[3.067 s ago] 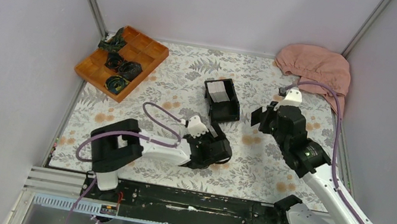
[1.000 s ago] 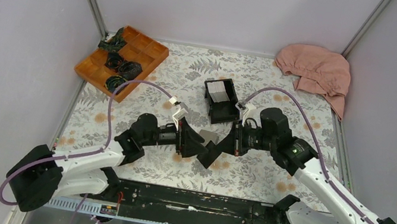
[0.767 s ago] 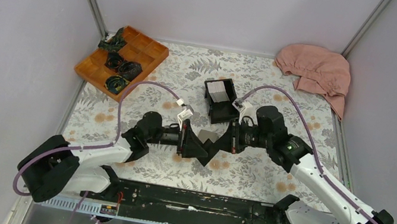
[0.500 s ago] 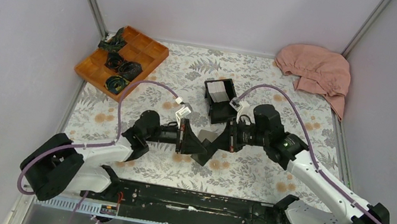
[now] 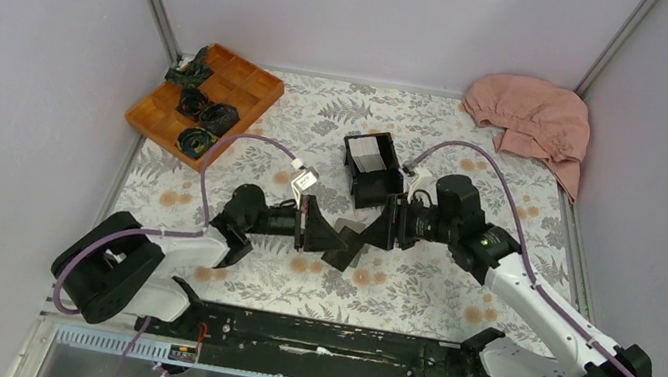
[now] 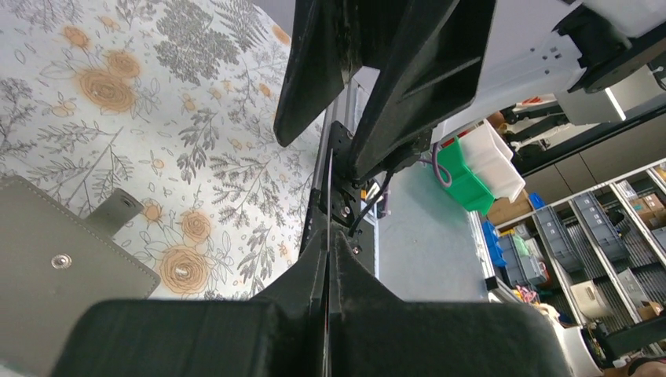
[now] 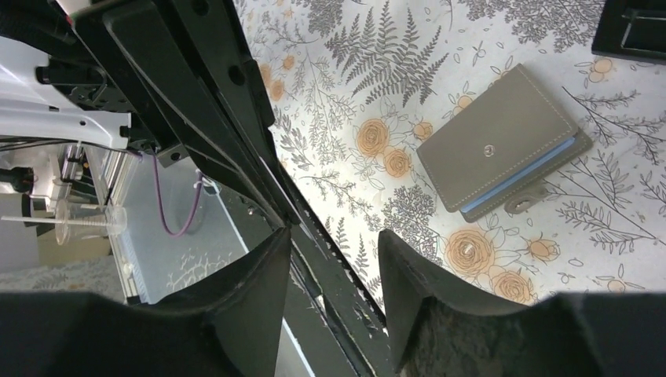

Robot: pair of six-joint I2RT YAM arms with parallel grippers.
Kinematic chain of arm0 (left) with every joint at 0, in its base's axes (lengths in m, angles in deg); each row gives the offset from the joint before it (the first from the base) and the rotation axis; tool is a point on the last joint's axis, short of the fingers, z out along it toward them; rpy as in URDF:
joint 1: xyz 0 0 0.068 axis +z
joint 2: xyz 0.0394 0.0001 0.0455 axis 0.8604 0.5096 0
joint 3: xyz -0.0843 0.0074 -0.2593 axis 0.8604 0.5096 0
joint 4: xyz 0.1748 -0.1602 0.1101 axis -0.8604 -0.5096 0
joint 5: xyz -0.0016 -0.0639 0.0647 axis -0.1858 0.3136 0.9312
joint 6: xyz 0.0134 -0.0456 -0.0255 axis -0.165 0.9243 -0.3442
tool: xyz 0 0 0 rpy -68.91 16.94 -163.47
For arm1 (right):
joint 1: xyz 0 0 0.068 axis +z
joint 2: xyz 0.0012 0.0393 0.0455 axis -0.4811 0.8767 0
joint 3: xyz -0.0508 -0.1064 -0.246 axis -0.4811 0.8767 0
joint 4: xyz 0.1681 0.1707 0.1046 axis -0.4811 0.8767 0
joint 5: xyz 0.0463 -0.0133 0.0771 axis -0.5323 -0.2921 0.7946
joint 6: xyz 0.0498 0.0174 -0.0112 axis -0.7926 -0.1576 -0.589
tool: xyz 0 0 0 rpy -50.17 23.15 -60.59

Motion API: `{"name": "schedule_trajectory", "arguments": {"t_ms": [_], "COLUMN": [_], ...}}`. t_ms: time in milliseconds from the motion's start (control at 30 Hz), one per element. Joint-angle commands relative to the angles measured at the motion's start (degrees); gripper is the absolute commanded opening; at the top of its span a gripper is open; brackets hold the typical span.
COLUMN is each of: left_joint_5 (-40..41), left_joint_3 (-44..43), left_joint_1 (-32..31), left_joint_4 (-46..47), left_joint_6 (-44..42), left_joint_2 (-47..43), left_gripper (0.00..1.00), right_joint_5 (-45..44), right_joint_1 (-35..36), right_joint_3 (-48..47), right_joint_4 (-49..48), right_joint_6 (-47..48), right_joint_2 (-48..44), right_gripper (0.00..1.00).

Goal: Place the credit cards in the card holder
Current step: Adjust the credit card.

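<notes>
Left gripper was pinched shut on a credit card, seen edge-on. Right gripper gaped around its free end. Card holder lay closed just below both tips. Judgement: right should clamp the flat faces before left released.

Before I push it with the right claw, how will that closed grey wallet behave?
The card holder lies flat, so it should slide rather than tip or roll. Its strap tab sits unsnapped beside it, so the cover may flop open if lifted by one edge. It looks thin and stitched, probably light and somewhat bendy.
</notes>
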Motion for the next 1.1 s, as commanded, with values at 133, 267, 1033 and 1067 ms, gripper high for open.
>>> {"name": "schedule_trajectory", "arguments": {"t_ms": [133,267,1033,1067], "left_joint_5": [10.5,17.4,19.6,19.6], "left_joint_3": [1.3,2.7,1.3,1.3], "left_joint_1": [1.5,1.5,-0.9,-1.1], "left_joint_4": [9.8,16.0,32.5,32.5], "left_joint_6": [5.1,10.8,22.0,22.0], "left_joint_2": [0.1,3.4,17.3,17.3], "left_gripper": [0.0,0.0,0.0,0.0], "right_joint_5": [-6.4,-6.3,-6.0,-5.7], "right_joint_1": [-0.6,-0.6,-0.6,-0.5], "right_joint_3": [5.9,10.7,19.4,19.5], "right_joint_4": [-7.3,-15.2,-37.1,-38.0], "right_joint_6": [-1.5,-5.0,-12.4,-12.8], "right_joint_2": [-7.6,-9.7,-4.2,-3.9], "right_gripper": [0.56,0.56,0.47,0.45]}}
